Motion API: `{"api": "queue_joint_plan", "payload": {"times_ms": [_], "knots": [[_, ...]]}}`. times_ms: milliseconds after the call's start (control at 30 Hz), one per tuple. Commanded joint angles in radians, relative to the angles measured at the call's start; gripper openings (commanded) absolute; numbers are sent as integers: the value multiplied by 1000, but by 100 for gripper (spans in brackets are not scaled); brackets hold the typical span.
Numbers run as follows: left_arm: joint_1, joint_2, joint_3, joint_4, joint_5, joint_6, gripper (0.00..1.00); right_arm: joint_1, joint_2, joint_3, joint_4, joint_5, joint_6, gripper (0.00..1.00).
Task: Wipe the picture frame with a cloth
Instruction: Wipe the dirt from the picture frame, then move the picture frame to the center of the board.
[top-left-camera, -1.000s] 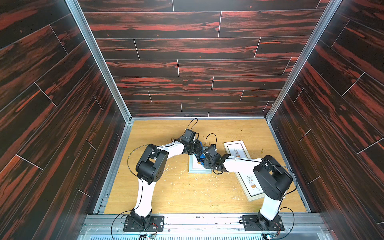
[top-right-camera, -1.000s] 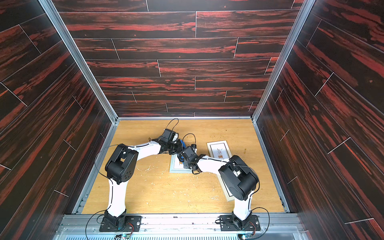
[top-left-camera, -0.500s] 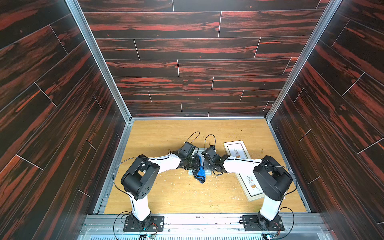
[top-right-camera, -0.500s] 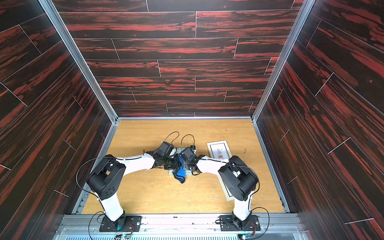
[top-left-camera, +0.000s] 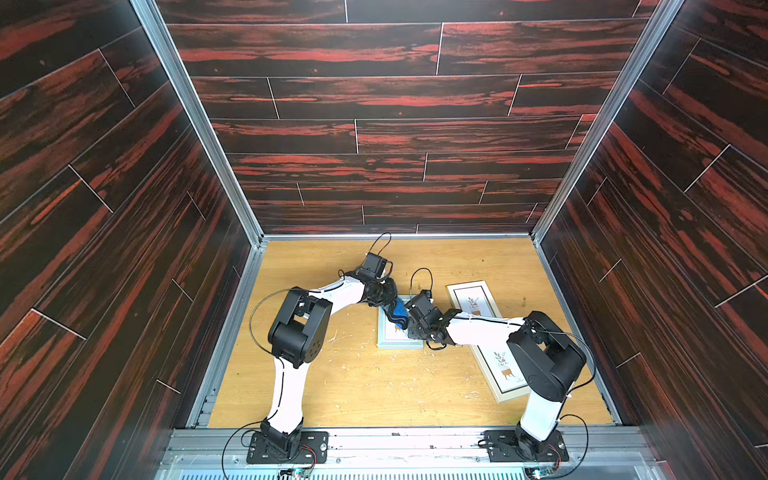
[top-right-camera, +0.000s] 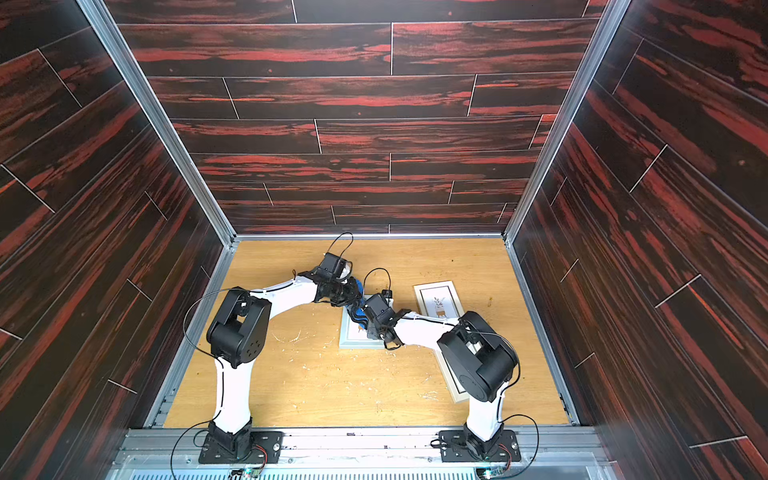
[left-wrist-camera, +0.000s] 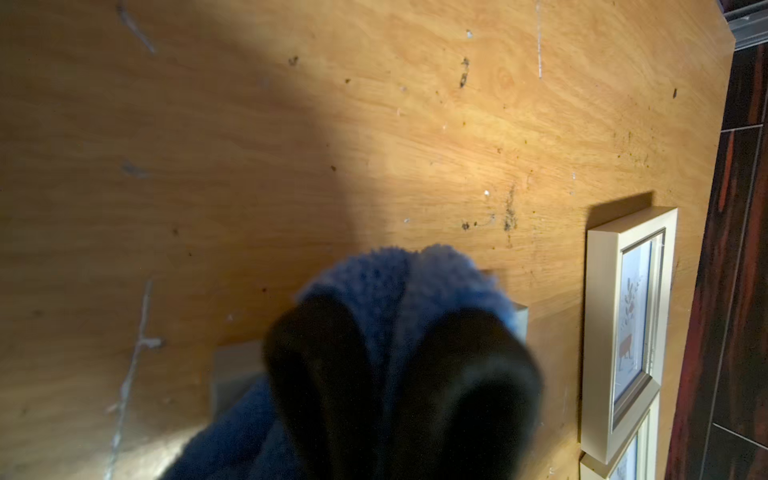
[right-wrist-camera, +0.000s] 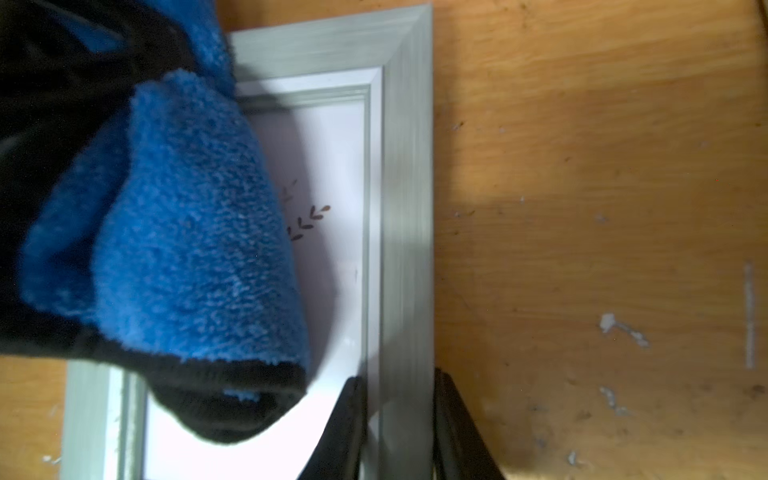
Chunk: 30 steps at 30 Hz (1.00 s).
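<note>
Blue cloth (right-wrist-camera: 187, 249) was clenched in left gripper (left-wrist-camera: 395, 316), draped over frame (right-wrist-camera: 407, 166); right gripper (right-wrist-camera: 398, 386) pinched that frame's side rail.

- I can read no word, number, brand or label in any of my views.
- The grey picture frame (right-wrist-camera: 407, 208) holds a white sheet with a small brown leaf sprig (right-wrist-camera: 309, 220). I can make out no lettering on it.
- The cream picture frame (left-wrist-camera: 600, 332) shows plant drawings (left-wrist-camera: 629, 316). Any writing there is too small or blurred for me to tell.
</note>
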Motion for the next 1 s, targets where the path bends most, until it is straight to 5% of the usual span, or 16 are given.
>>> {"api": "queue_joint_plan", "payload": {"times_ms": [0,400,667,967], "knots": [[-13,-69,-104,-41,-24,28,0,4,-25,-17,-26,11,-4,8],[-28,-520,-651,294,51,4,0,-42,24,49,-47,-6,-41,7],[-4,-755,-766,420,15,35,0,-158,104,224,-87,-10,-113,8],[10,-868,-839,423,-25,66,0,-276,297,545,-183,9,-156,8]]}}
